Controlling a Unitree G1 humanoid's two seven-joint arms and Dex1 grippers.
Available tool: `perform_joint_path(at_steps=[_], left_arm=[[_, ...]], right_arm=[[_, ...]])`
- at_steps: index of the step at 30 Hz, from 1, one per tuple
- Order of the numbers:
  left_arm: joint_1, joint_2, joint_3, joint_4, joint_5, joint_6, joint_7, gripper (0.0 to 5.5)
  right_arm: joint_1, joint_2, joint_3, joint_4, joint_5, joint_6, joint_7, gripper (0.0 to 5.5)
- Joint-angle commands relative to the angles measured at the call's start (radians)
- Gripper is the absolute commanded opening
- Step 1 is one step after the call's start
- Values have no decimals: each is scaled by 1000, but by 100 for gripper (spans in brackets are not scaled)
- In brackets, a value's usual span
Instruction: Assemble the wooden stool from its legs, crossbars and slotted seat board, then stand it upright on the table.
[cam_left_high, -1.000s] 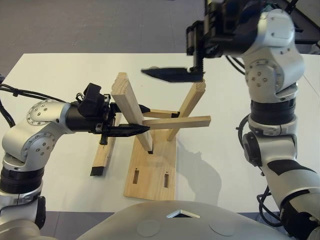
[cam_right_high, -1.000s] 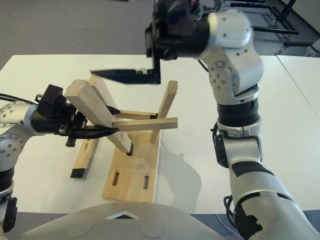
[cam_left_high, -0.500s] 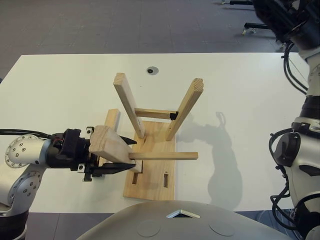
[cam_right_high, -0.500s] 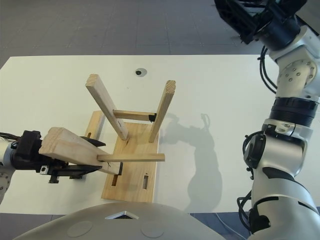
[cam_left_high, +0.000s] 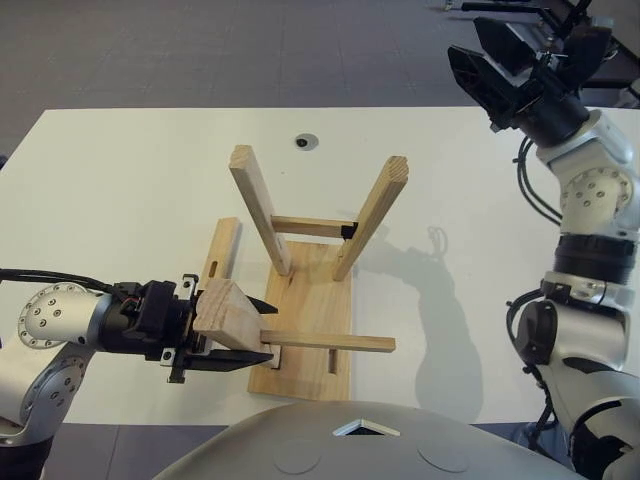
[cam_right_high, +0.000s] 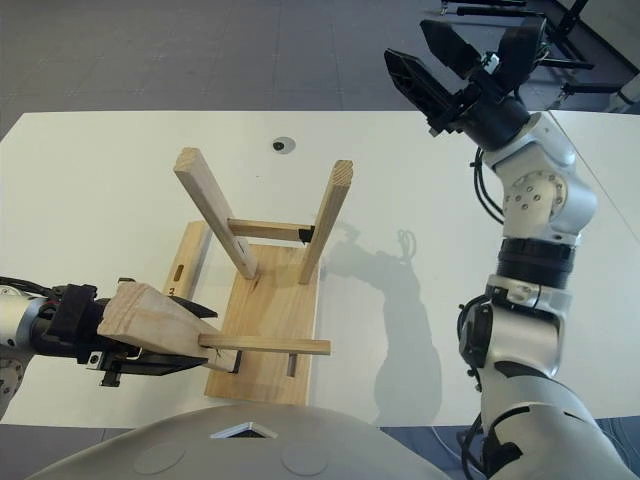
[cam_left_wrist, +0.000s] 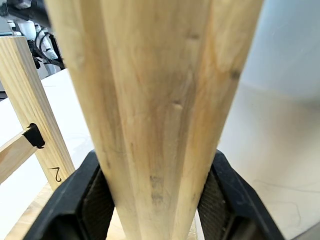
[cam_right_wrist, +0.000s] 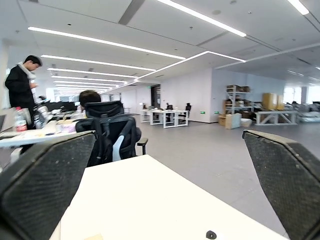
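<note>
The slotted seat board (cam_left_high: 318, 300) lies flat on the white table. Two legs (cam_left_high: 258, 210) (cam_left_high: 372, 218) stand in its far slots, joined by a crossbar (cam_left_high: 310, 227). Another leg (cam_left_high: 220, 255) lies on the table beside the board's left edge. My left gripper (cam_left_high: 250, 330) is shut on a further leg (cam_left_high: 225, 312), tilted over the board's near left corner. A crossbar (cam_left_high: 330, 342) sticks out of that leg to the right, above the board's front. In the left wrist view the pads (cam_left_wrist: 95, 200) clamp this leg (cam_left_wrist: 155, 100). My right gripper (cam_right_high: 430, 55) is open, high above the table's far right.
A small black hole (cam_left_high: 302, 141) marks the table behind the stool. White table surface (cam_left_high: 470, 250) stretches to the right of the board. The right wrist view looks over the table into an office, with its wide-apart pads (cam_right_wrist: 45, 185) at the sides.
My left gripper has carried its leg and crossbar from beside the standing legs down to the board's near left corner. The right arm moved from over the stool to the far right.
</note>
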Motion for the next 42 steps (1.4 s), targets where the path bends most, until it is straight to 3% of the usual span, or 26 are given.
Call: perform_joint_path(at_steps=[1, 5, 13, 28, 37, 42], left_arm=[[-1, 25, -9, 23, 36, -10, -2, 209], [-1, 49, 7, 30, 26, -14, -19, 209], [-36, 64, 52, 37, -75, 22, -18, 209], [-36, 38, -61, 72, 20, 12, 26, 209], [-70, 89, -98, 106, 107, 3, 23, 209], [-50, 117, -143, 8, 154, 4, 61, 209]], right_arm=[[23, 86, -38, 53, -180, -226, -279, 540], [140, 167, -37, -10, -234, -300, -415, 540], [298, 189, 16, -32, -278, -324, -417, 540], [214, 136, 6, 65, -277, -317, -381, 540], [219, 163, 24, 68, -273, -312, -378, 540], [190, 145, 17, 95, -285, -331, -385, 540]])
